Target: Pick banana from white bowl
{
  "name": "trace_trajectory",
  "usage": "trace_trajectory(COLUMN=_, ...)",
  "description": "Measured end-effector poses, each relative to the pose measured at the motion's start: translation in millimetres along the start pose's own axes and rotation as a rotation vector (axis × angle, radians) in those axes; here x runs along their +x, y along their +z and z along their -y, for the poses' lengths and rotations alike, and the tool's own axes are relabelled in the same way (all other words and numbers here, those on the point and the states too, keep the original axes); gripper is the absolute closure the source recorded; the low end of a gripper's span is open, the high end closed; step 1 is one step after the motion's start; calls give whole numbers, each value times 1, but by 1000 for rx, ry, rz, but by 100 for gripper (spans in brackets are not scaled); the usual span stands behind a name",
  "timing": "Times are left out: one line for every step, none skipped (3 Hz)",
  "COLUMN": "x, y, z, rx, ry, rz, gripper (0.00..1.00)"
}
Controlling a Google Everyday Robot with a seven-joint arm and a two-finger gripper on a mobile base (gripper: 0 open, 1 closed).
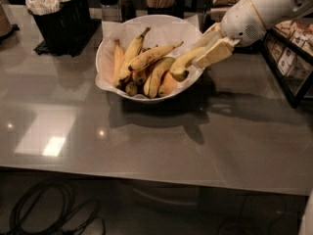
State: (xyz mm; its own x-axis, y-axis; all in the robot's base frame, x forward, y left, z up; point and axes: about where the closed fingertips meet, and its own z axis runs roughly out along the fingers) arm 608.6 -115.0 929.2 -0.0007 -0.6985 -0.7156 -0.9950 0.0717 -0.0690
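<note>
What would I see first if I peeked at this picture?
The big round white bowl, lined with crinkled paper and heaped with bananas, sits at the back of the shiny grey table. At its right rim, the robot's cream two-finger gripper is clamped on a plump yellow banana with a dark tip.

I'm working in dim, warm light that seems to come from overhead. A bright rectangular glare patch sits on the glossy table at left. The white bowl casts a soft shadow toward me. The gripper, clamped on the banana at the bowl's right rim, is well lit.
</note>
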Motion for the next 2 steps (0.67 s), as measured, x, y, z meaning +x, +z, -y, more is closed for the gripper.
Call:
trace_trajectory(x=-13, y=-32, z=-33, rx=37, ry=54, rz=66, gripper=100)
trace_trajectory(x=-29, y=-57, z=-71, rx=100, ry=99, rz=110, gripper=100)
